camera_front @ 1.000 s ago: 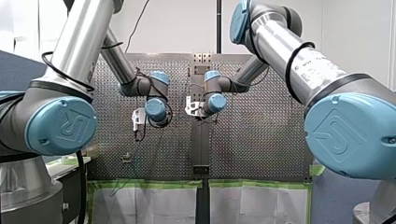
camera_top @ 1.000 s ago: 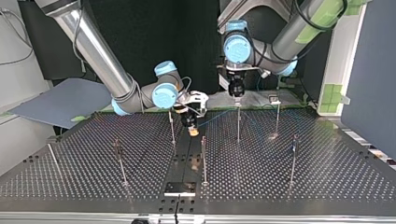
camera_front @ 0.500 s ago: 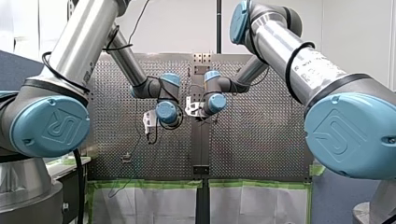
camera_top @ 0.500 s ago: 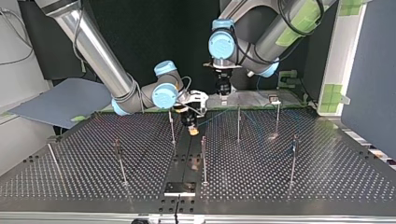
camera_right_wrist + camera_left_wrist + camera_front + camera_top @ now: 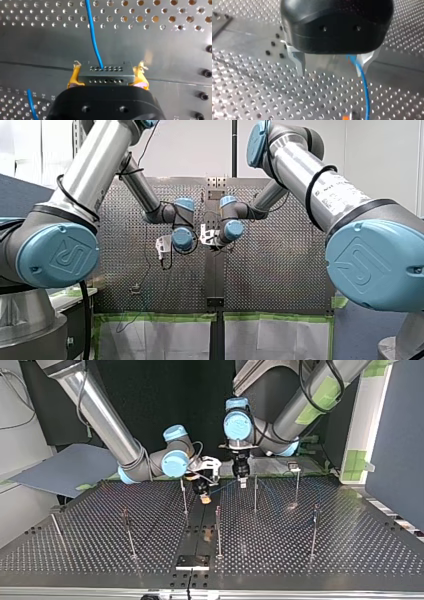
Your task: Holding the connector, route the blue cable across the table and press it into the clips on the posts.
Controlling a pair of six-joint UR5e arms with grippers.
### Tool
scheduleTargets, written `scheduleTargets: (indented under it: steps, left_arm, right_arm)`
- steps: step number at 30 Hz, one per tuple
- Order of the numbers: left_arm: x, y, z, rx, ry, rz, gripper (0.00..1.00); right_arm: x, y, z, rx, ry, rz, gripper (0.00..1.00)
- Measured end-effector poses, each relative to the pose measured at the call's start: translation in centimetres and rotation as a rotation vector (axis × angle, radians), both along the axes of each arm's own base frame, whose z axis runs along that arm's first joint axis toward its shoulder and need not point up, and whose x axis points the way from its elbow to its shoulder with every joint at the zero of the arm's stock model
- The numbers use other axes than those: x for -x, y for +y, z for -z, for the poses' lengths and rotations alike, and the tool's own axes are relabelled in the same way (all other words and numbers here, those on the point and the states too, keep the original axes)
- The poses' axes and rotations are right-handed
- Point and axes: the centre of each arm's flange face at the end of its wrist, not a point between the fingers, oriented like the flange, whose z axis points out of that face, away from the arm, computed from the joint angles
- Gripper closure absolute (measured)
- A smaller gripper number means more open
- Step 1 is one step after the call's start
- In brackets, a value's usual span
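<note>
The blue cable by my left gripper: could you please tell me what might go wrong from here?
The blue cable runs along one finger of the open left gripper, not centred, so closing may miss or nip it. In the top view that gripper appears close to a post and might knock it.

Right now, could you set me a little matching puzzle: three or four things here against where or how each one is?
Things:
1 connector
2 blue cable
3 left gripper
4 posts

States:
A open, metal fingers apart
B standing upright on the perforated table
C clamped between the yellow pads of the right gripper
D coming out of the connector's holed face

Pairs: 1-C, 2-D, 3-A, 4-B.
</note>
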Motion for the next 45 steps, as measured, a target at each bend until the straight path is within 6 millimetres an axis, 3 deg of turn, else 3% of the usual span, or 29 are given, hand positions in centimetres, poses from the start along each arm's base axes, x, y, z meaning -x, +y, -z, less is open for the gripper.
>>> scheduleTargets:
  steps: [12, 18, 25, 26, 27, 28, 29, 30, 32, 33, 34, 35, 45]
  left_arm:
    - [-1.4, -0.1, 4.3, -0.005, 0.05, 0.012, 0.0]
    - [-2.3, 0.0, 4.7, -0.005, 0.056, 0.006, 0.0]
    - [-2.0, -0.2, 4.8, -0.015, 0.075, 0.002, 0.0]
    - [-1.9, -0.2, 4.8, -0.018, 0.076, 0.0, 0.16]
    - [-1.8, -0.3, 4.8, -0.02, 0.076, -0.001, 0.16]
    - [-1.8, -0.4, 4.8, -0.022, 0.076, -0.001, 0.3]
    - [-1.7, -0.5, 4.7, -0.024, 0.073, 0.0, 0.5]
    - [-1.7, -0.6, 4.7, -0.024, 0.069, 0.001, 0.5]
    - [-1.8, -0.8, 4.6, -0.021, 0.057, 0.003, 0.76]
    - [-1.8, -0.9, 4.5, -0.017, 0.052, 0.004, 0.76]
    - [-1.9, -1.0, 4.4, -0.013, 0.046, 0.004, 0.96]
    - [-1.9, -1.1, 4.4, -0.009, 0.041, 0.005, 1.0]
    - [-2.5, -1.6, 3.5, 0.004, 0.02, -0.006, 1.0]
  right_arm:
    - [0.1, -0.2, 0.0, -0.002, -0.003, -0.004, 1.0]
    - [0.1, -0.3, -0.1, 0.0, -0.006, -0.004, 1.0]
    - [0.2, -0.4, -0.2, 0.0, -0.009, -0.002, 1.0]
    - [0.2, -0.4, -0.2, 0.0, -0.009, -0.002, 1.0]
    - [0.3, -0.5, -0.2, 0.0, -0.009, -0.001, 1.0]
    - [0.3, -0.5, -0.1, 0.0, -0.009, -0.001, 1.0]
    - [0.3, -0.6, -0.1, 0.0, -0.009, 0.0, 1.0]
    - [0.4, -0.6, -0.1, 0.0, -0.009, 0.001, 1.0]
    - [0.4, -0.7, -0.2, 0.0, -0.009, 0.002, 1.0]
    - [0.5, -0.7, -0.1, 0.0, -0.009, 0.003, 1.0]
    - [0.5, -0.7, -0.2, 0.0, -0.009, 0.003, 1.0]
    - [0.5, -0.8, -0.2, 0.0, -0.009, 0.004, 1.0]
    - [0.7, -1.0, -0.2, -0.001, -0.011, 0.003, 1.0]
